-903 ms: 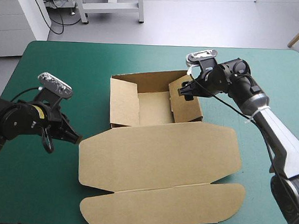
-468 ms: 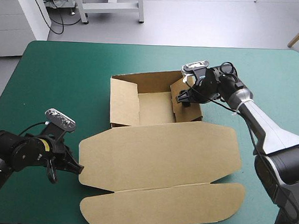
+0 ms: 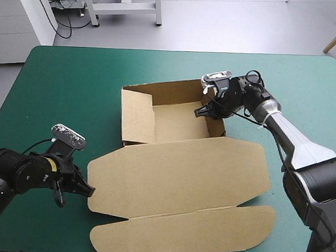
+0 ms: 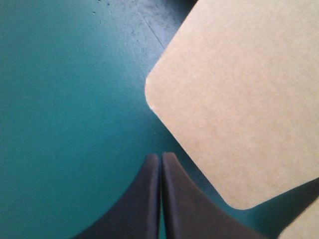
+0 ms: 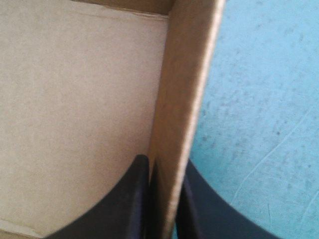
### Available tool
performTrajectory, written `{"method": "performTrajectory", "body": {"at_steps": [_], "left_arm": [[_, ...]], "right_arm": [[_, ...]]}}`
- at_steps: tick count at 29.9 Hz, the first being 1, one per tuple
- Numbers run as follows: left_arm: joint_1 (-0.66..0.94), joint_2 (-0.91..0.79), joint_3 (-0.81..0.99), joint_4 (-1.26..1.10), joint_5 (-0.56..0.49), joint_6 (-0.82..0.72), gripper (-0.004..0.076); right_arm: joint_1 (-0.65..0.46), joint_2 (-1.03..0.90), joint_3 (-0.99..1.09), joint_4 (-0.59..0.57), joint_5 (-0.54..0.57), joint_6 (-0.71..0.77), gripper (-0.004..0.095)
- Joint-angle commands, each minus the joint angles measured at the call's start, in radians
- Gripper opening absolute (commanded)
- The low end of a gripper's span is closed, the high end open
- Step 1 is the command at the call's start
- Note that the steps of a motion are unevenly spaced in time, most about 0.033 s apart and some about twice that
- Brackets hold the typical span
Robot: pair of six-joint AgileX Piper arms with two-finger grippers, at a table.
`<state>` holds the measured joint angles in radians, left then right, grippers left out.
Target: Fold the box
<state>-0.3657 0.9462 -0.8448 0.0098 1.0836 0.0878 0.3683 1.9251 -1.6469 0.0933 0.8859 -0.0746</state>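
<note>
Two jobs, one per arm.

R gripper [image 3: 207, 110]: jaws pinching the tray's R wall [image 5: 184, 89], one finger inside, one outside, board between them. L gripper [image 3: 87, 191]: jaws pressed together, empty, tips low over the table [image 3: 62, 79], just beside the lid's [image 3: 177, 166] rounded L corner. As far as I can see, no contact.

Box [image 3: 176, 123]: mid-table. Tray sits toward the far edge w/ back and side walls raised. Lid lies flat toward the near edge, tuck flap [image 3: 184, 232] flat beyond it.

Step in hand (my judgement): seat the R wall upright, L waiting at the lid.

Procedure:
1. Pinch firmly enough to steer the wall w/o buckling the board. Press along the crease, not across it.
2. Bring the wall to vertical, square w/ the back wall. Don't drag; the tray prob. slides easily on the table.
3. L: closed tips can act as a wedge. Slide under the lid corner only once the R wall holds.
4. Release R slowly and check for spring-back.

Risk: the board looks light, so any sideways pull may shift the whole box.
</note>
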Motion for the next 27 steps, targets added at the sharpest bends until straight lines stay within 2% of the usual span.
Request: {"method": "performTrajectory", "body": {"at_steps": [1, 6, 9, 19, 27], "left_arm": [[-0.003, -0.013, -0.024, -0.01, -0.019, -0.012, -0.001], [-0.003, -0.013, -0.024, 0.001, -0.032, -0.012, -0.001], [-0.003, -0.013, -0.024, 0.001, -0.042, -0.012, -0.001], [-0.003, -0.013, -0.024, -0.002, -0.046, -0.012, -0.001], [-0.003, -0.013, -0.024, 0.004, -0.074, -0.013, -0.001]], "right_arm": [[-0.003, -0.052, -0.032, 0.007, -0.027, -0.01, -0.002], [-0.027, -0.076, -0.032, -0.059, -0.03, 0.0, -0.0019], [-0.089, -0.108, -0.032, -0.07, -0.037, 0.0, -0.0019], [-0.503, -0.202, -0.032, -0.075, -0.091, -0.039, -0.0019], [-0.748, -0.144, -0.03, -0.057, -0.09, -0.036, -0.0018]]}}
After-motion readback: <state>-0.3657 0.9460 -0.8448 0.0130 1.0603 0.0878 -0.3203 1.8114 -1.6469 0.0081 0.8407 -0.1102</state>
